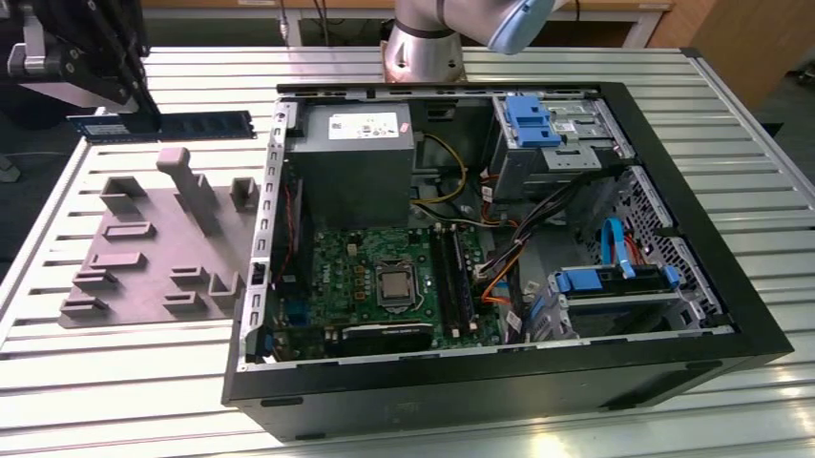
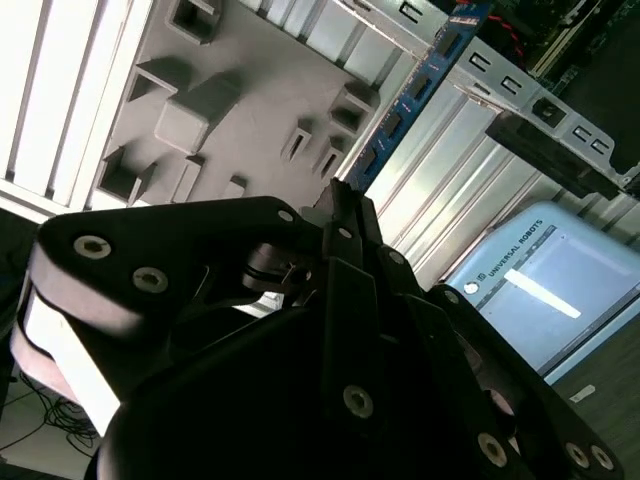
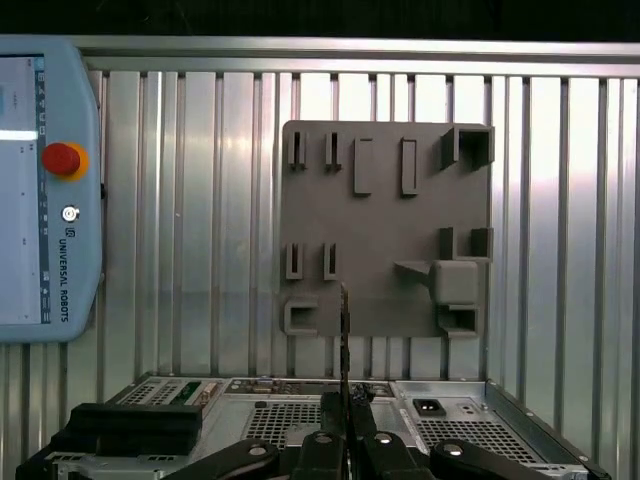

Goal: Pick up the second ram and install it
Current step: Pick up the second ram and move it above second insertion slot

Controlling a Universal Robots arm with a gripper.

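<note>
I have the gripper (image 1: 117, 107) closed down narrow around the middle of the second ram (image 1: 178, 124), which sticks out level toward the open computer case (image 1: 510, 386). It hangs over the table (image 1: 128, 401) near the far corner on the exterior view's left, just beyond the grey holder plate (image 1: 140, 258). In the first wrist view the second ram shows edge-on between the fingers. It looks clear of the table, though I can't be certain.

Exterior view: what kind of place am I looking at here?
Probably a robotics lab or test bench for computer assembly: an open computer case lies on a ribbed metal table, a robot arm's base stands beyond it, and the gripper holds the second ram.
</note>
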